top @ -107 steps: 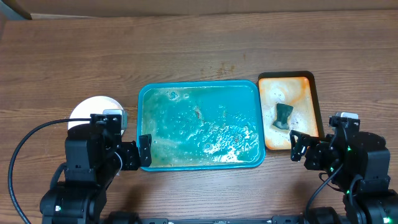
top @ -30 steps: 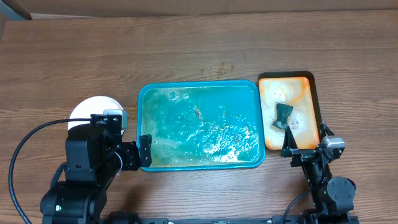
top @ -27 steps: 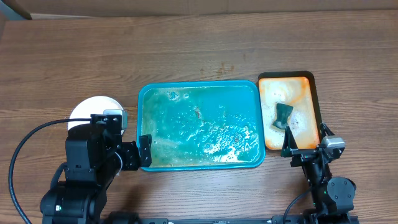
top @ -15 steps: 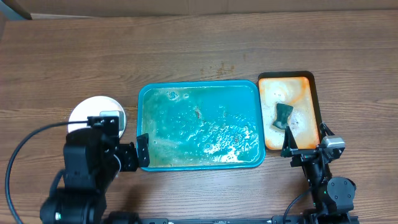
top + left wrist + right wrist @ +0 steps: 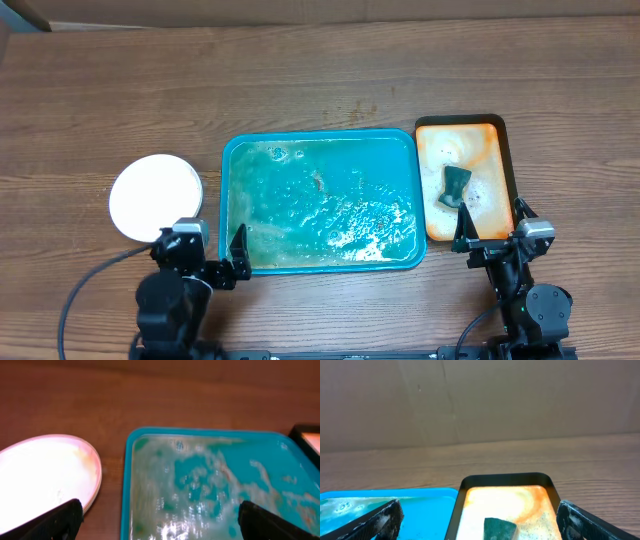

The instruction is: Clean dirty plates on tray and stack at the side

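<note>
Two pincers sit at the near edge of the tabletop (image 5: 300, 80), both released, jaws spread wide, nothing between them.

Left pincer (image 5: 208, 258): at the near left corner of the tray (image 5: 390, 150). Its wrist view looks along the tray's left rim, one finger on either side of the frame.

Right pincer (image 5: 490, 240): just near of the orange tray (image 5: 470, 140), pointing far across it.

Tray: teal, middle of the tabletop, long side running left to right. The floor carries a streaky, foamy wet film, thickest toward the near right.

White plate (image 5: 155, 197): on bare wood left of the tray, a narrow gap from its rim, lying flat. The face looks clean from overhead. The left wrist view shows a faint warm tint on its right side. One disc shows; cannot tell whether others lie under it.

Orange tray: just beside the teal tray's right rim, smaller and dark-rimmed, with whitish suds across the floor. A dark green sponge (image 5: 456, 187) rests in its near half.

Far side: open wood grain with a few small specks (image 5: 365, 105) beyond the teal tray. In the right wrist view a plain brown panel (image 5: 480, 400) rises behind the tabletop.
</note>
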Tool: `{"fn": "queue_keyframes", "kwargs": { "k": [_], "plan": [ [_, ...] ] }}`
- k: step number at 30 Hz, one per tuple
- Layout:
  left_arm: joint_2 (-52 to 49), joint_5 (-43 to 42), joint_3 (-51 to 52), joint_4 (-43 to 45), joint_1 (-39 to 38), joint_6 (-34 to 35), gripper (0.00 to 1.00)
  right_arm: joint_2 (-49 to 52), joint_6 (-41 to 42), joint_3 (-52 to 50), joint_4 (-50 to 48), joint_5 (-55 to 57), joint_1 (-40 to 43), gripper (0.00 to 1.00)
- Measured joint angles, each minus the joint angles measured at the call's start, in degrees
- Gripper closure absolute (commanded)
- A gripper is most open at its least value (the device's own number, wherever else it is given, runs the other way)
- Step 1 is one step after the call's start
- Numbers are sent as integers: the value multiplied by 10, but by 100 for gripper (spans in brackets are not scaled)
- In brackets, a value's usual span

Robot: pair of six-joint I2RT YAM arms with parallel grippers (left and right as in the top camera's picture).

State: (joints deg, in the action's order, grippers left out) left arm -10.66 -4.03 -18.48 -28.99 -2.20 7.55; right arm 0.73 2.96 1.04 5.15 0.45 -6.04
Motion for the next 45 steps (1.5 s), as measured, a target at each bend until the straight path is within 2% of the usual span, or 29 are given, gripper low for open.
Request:
{"fn": "queue_keyframes", "kwargs": {
  "k": [7,11,13,17,23,45],
  "plan": [
    [83,1,106,202,0,2,0,0,0,0,0,0,0,0],
    [97,2,152,339,0,-18,0,0,0,0,0,0,0,0],
    [98,2,168,371,0,-31,0,0,0,0,0,0,0,0],
    [98,3,176,358,0,-54,0,0,0,0,0,0,0,0],
    [99,3,180,249,0,-63,0,0,0,0,0,0,0,0],
    [99,5,180,249,0,-63,0,0,0,0,0,0,0,0]
  ]
}}
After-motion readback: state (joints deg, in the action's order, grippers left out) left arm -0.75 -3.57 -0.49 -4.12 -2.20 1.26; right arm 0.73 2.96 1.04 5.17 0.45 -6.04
